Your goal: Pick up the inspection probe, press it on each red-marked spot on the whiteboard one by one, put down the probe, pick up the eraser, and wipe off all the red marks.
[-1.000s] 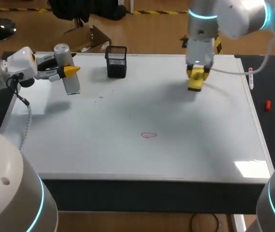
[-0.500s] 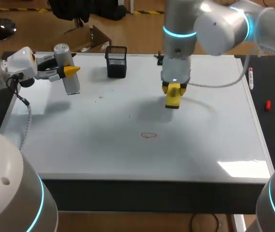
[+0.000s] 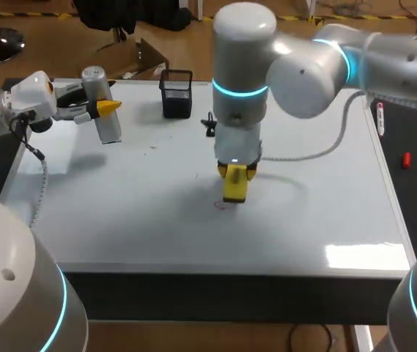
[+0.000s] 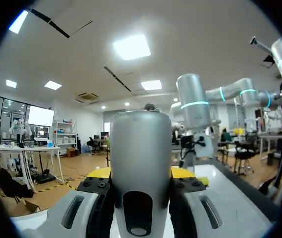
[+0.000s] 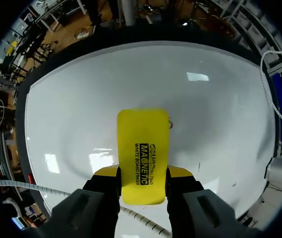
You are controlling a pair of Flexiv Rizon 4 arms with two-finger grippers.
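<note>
In the head view my right gripper (image 3: 236, 176) hangs over the middle of the whiteboard (image 3: 311, 220), shut on a yellow eraser (image 3: 235, 187). The eraser sits right at the small red mark (image 3: 223, 205), covering part of it. In the right wrist view the eraser (image 5: 143, 153) stands between both yellow tips, and a bit of the red mark (image 5: 170, 124) peeks out beside it. My left gripper (image 3: 98, 108) is at the board's far left, shut on the silver inspection probe (image 3: 104, 110). The probe (image 4: 141, 163) fills the left wrist view, upright between the fingers.
A black mesh pen holder (image 3: 176, 94) stands at the back of the board. A pen (image 3: 379, 117) and a red cap (image 3: 407, 160) lie on the dark strip to the right.
My right arm has swung from the back right to the middle of the board, carrying the eraser down to the red mark. The left arm and the probe have stayed put.
</note>
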